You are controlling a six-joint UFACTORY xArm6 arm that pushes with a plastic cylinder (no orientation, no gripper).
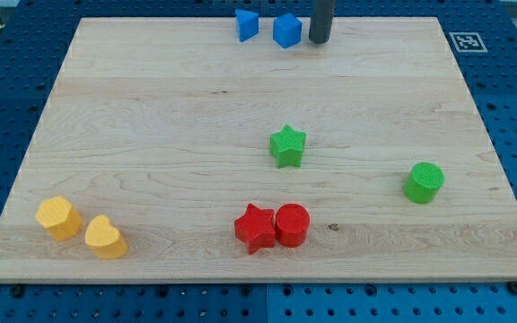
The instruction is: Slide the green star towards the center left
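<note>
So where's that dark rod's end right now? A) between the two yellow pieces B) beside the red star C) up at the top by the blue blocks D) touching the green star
C: my tip sits at the view's top edge, just right of the blue cube, far from the green star.

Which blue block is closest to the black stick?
The blue block right beside my tip; the other blue block sits farther to the view's left.
</note>
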